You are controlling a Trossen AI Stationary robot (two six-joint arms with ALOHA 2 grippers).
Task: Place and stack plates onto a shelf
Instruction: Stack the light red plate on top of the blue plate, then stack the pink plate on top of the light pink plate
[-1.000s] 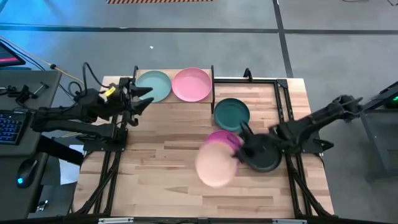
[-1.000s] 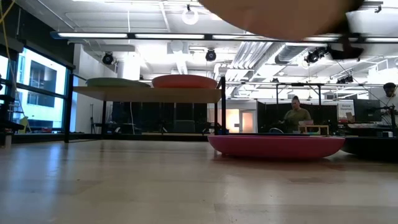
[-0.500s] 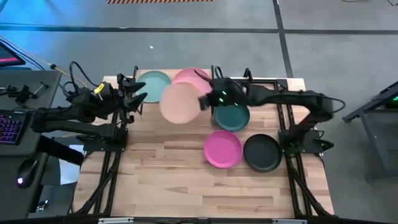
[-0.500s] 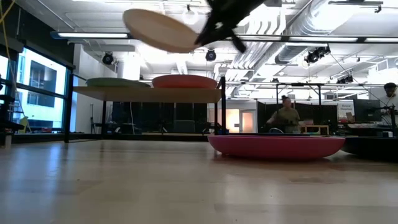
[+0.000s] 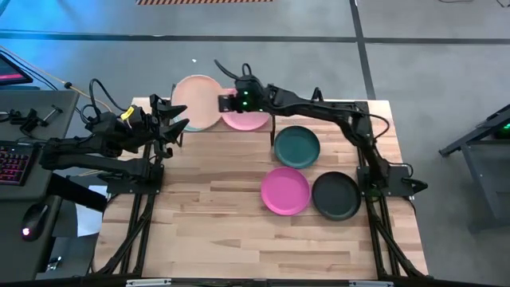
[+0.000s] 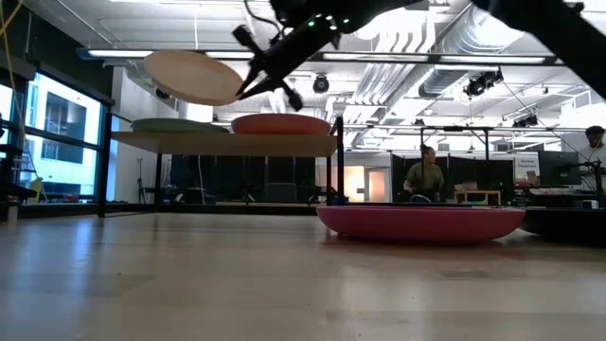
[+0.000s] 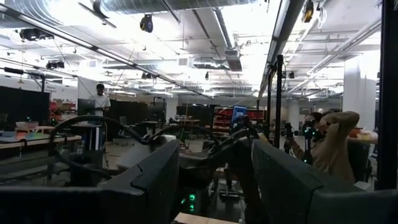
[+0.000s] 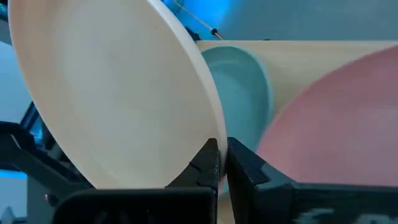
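Round matte peach plate (image 5: 197,100) pinched by its rim in the right gripper (image 5: 226,103), upper left of the high view, above the raised light-wood shelf (image 6: 222,142). Probably light, stiff, slippery; rim hold best. Left gripper (image 5: 177,125) idle alongside, fingers spread.

The left gripper (image 7: 214,180) shows its two dark fingers (image 7: 155,177) standing apart, with a clear gap and nothing between them. Beyond the gap, straight ahead, a dark robot arm (image 7: 217,149) with a small green light (image 7: 191,198) reaches across. Just under it a thin strip of light wood (image 7: 199,219) is visible. Farther off, to one side of the fingers, a person (image 7: 333,140) sits with an arm raised. On the other side, far away, another person (image 7: 101,102) stands.
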